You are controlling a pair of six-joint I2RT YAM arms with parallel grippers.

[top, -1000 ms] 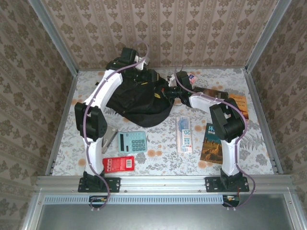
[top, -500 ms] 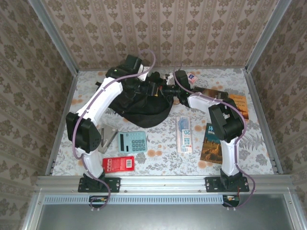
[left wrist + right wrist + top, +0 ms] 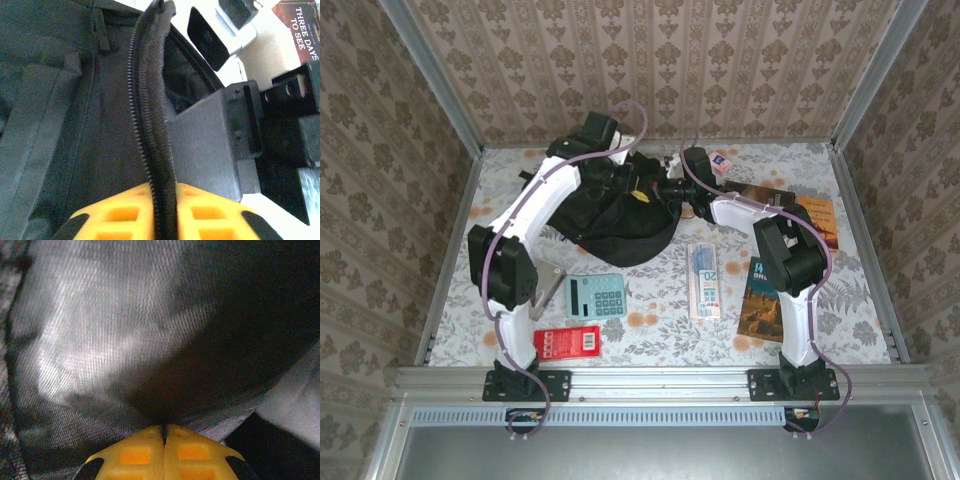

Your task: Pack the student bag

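Black student bag (image 3: 620,238), rounded end toward the near edge.

The large black soft fabric backpack (image 3: 610,228) lies slumped at the far middle of the floral surface (image 3: 660,300), its rounded end toward the near side and its toothed zipper edge (image 3: 150,100) raised in a fold.

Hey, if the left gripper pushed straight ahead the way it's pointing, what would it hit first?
The student bag: the left gripper is shut on its zippered edge, which runs straight on from the fingertips. The right arm's grey housing sits just right of that line; depth there is unclear.
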